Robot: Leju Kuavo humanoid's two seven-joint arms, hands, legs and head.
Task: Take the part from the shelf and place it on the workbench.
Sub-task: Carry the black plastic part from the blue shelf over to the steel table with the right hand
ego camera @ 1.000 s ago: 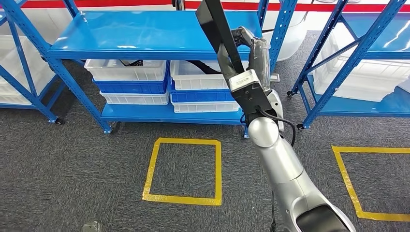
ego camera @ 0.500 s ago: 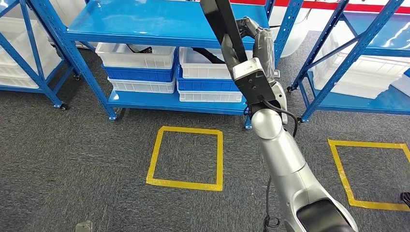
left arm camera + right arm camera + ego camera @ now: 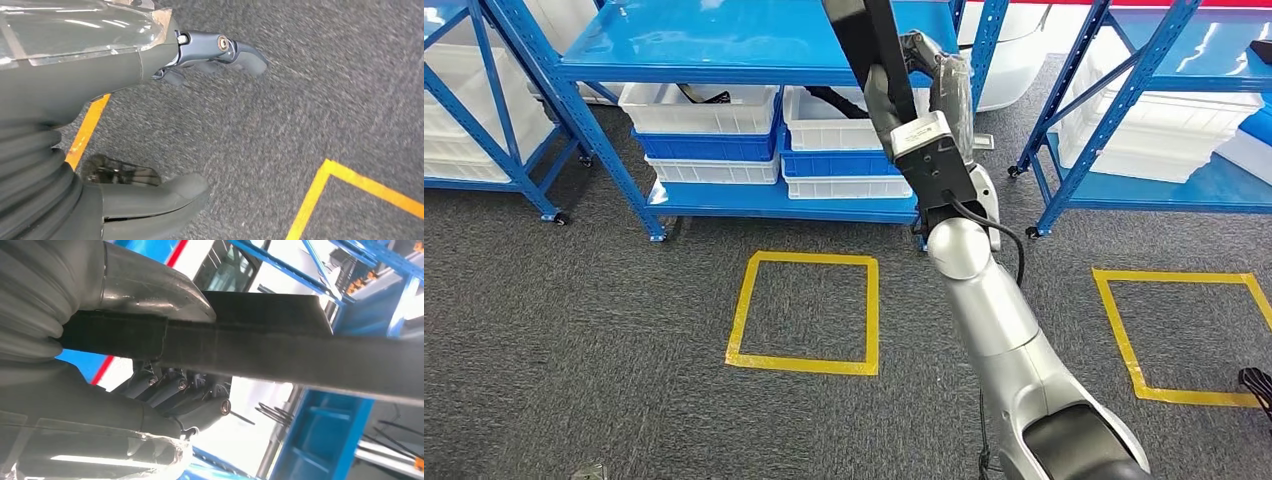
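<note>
My right hand (image 3: 936, 88) is raised in front of the blue shelf (image 3: 724, 50) and grips a long black part (image 3: 869, 50) that slants up out of the top of the head view. In the right wrist view the thumb (image 3: 150, 290) presses on the black part (image 3: 300, 355) and the darker fingers (image 3: 175, 390) wrap under it. My left hand (image 3: 100, 75) hangs over the grey carpet with thumb and fingers apart and nothing between them.
White and blue bins (image 3: 699, 110) sit on the lower shelf level. A second blue rack (image 3: 1124, 100) with white bins stands at the right. Two yellow tape squares (image 3: 804, 312) (image 3: 1124, 330) mark the carpet in front of the racks.
The whole picture has shifted, so the camera moved: shelves and tape squares slid slightly up and left. My right hand keeps its grip on the black part.
</note>
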